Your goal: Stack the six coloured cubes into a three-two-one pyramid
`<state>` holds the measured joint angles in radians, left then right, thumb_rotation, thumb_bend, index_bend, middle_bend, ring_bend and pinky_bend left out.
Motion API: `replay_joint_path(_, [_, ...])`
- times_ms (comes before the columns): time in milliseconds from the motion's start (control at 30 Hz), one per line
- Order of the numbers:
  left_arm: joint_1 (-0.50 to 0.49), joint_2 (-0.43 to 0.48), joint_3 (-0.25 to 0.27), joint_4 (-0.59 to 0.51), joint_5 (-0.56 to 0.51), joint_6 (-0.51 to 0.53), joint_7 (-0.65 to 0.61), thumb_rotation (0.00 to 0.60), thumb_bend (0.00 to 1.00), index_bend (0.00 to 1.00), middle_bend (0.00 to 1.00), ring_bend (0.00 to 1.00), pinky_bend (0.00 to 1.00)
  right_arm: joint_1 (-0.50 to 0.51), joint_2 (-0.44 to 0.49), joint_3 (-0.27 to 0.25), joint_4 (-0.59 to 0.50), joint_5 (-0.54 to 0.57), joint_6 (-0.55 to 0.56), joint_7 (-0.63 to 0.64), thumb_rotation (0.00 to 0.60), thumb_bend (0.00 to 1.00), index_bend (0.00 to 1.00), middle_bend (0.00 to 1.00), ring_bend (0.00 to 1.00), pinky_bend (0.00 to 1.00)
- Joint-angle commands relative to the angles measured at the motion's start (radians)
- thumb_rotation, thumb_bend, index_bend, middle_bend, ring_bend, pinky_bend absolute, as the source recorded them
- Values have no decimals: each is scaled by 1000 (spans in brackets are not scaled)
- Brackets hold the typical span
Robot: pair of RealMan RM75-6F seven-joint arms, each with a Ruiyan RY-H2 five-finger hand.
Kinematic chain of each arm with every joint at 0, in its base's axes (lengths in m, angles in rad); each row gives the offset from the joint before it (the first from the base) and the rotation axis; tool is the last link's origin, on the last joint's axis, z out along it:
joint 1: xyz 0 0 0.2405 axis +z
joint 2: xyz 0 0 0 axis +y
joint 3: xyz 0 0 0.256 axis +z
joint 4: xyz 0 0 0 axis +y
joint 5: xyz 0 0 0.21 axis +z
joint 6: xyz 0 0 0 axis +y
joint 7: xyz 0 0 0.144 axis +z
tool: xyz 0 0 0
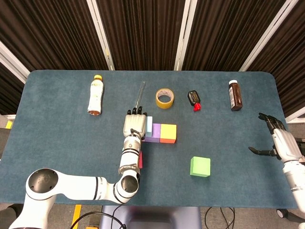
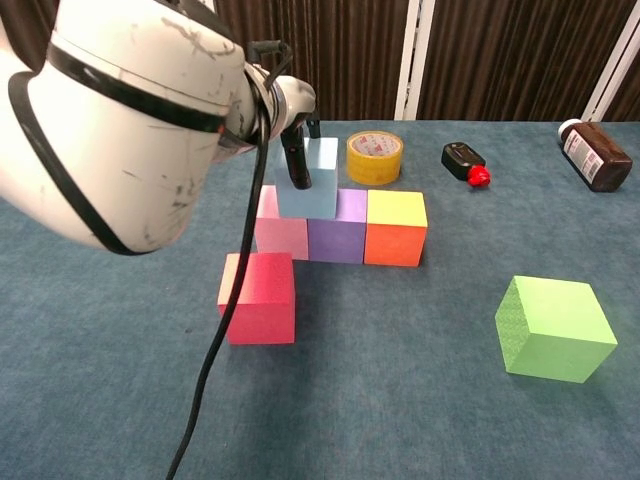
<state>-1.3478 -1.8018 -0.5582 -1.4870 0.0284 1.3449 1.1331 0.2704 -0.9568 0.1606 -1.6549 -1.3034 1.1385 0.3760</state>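
**Blue cube held on bottom row, 2 cubes loose**

Left hand [image 1: 135, 125] clamped on light blue cube [image 2: 308, 178], dark fingers [image 2: 296, 163] down its front face in chest view. Blue cube sat on top of pink cube [image 2: 279, 227] & purple cube [image 2: 338, 227], across where the 2 meet. Bottom row went pink, purple, then orange cube w/ yellow top [image 2: 395, 229], all 3 touching side by side. From head view, left hand covered pink cube & most of blue one; only a thin strip of blue seen beside the hand.

Red cube [image 2: 260, 297] lay alone on table, just in front of pink cube, not touching it. Green cube [image 2: 553, 327] lay well apart to the right of the row, turned a bit.

Right hand [image 1: 278, 140] hung near right edge of table [image 1: 57, 119], well apart from all cubes, fingers spread, nothing in it.

At back of table: yellow tape roll [image 1: 164, 98] lying flat behind the row, small black thing w/ red tip [image 1: 194, 99] beside it, brown bottle [image 1: 235, 95] further right, drink bottle w/ orange cap [image 1: 96, 95] lying on left. Thin clear stick [image 1: 141, 95] lay just past left hand's fingertips.
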Motion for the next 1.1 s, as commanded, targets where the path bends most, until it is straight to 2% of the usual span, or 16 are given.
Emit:
replay_joint_path(33, [2,0,1,0,0,-2,0,600,343,255,36,0,124,1,1,0,-1,-1,-2,-1,600,244,52,224,85,163])
replay_joint_path(633, [11,-4,6,-22,8,5,3,600,344,12,2,0,124,-2,3,-1,0,-1,1,5,600,244,44,225,85,163])
replay_joint_path(767, [19,4,6,-50,15,13,-2,600,349,0,0,0,123,-1,3,-1,0,-3,1,7,600,244,37,223,85,164])
replay_joint_path(867, [32,26,7,-100,30,27,-10,600,350,0,0,0,121,-4,9,-4,-8,-11,6,7,600,245,26,219,85,164])
replay_joint_path(967, [67,79,20,-198,72,37,-32,600,353,0,0,0,111,-11,15,-8,-16,-20,16,4,600,244,13,213,85,164])
replay_joint_path(1100, [160,205,65,-367,220,29,-116,600,354,0,0,0,94,-12,23,-34,-40,-63,-2,31,600,245,15,212,85,164])
